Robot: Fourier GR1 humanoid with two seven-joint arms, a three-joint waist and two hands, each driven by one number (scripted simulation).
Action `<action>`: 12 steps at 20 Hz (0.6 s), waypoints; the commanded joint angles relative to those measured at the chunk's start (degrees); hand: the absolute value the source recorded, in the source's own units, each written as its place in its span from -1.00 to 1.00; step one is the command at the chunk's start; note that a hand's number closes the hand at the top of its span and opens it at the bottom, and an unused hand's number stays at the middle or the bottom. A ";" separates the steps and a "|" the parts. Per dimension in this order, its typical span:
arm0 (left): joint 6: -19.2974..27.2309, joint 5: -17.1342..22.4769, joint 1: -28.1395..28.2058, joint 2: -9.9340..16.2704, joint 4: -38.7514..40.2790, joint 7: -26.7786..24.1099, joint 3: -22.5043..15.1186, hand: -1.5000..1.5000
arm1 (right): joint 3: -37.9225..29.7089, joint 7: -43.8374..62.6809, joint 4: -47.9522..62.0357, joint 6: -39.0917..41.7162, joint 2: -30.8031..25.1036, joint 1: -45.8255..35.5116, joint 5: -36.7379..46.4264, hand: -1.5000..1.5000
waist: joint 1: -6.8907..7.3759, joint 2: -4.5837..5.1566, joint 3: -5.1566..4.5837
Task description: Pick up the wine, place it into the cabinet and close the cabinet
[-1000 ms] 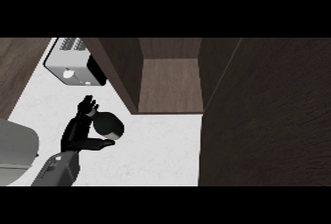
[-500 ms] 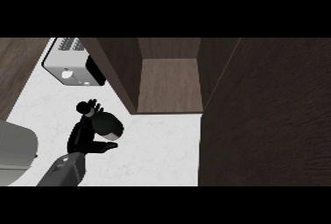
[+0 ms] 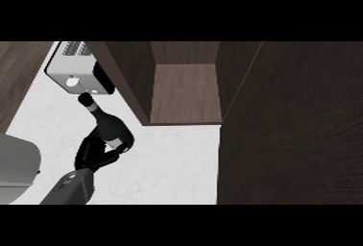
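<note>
The wine bottle [image 3: 111,126] is dark, and its neck leans up and left toward the toaster. My left hand [image 3: 90,152] is shut on the bottle's lower body, just above the white counter [image 3: 166,166], with the thumb across the bottle's side near its base. To the right of the bottle stands the brown wooden cabinet [image 3: 186,91], open, and its inner shelf shows bare. The cabinet's door [image 3: 297,125] is swung open and fills the right side of the view. My right hand does not show.
A white and black toaster [image 3: 73,72] sits at the back left, close to the bottle's neck. A grey rounded object [image 3: 16,158] lies at the left edge. A dark wooden panel [image 3: 18,72] fills the upper left corner.
The bottle, earlier seen almost end-on under my left hand, now leans with its neck toward the toaster. The fingers that stood up have curled round it.
</note>
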 commanded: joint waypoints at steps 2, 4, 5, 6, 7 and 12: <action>-2.27 -1.40 0.81 -2.10 2.22 -4.93 -1.00 1.00 | -0.65 -1.68 1.01 0.79 0.38 1.69 -0.76 -1.00 | -0.37 0.12 -0.03; -2.68 -1.40 -0.51 0.10 2.73 -3.60 -0.75 1.00 | 0.66 0.15 1.87 -0.79 0.46 -2.31 1.01 -1.00 | -0.06 0.09 -0.03; -3.40 -1.75 1.18 -0.04 2.28 -5.61 -1.12 1.00 | -0.16 2.09 -2.49 0.23 -0.58 1.22 -1.44 -1.00 | -0.24 0.04 -0.03; -1.60 -1.12 -2.45 -0.09 3.39 -2.87 -0.18 1.00 | 2.59 1.34 0.56 -1.33 1.16 -1.45 2.21 -1.00 | -0.40 0.21 -0.07; -3.01 -1.94 1.38 -0.97 2.74 -6.20 -1.20 1.00 | 2.77 5.34 -4.93 -2.56 0.61 -0.49 1.24 -1.00 | -0.30 0.08 -0.07; -1.91 -2.84 1.79 -1.63 1.93 -7.22 -2.11 1.00 | -2.49 0.20 4.25 -0.78 -1.08 -5.33 0.04 -1.00 | 0.29 0.05 -0.01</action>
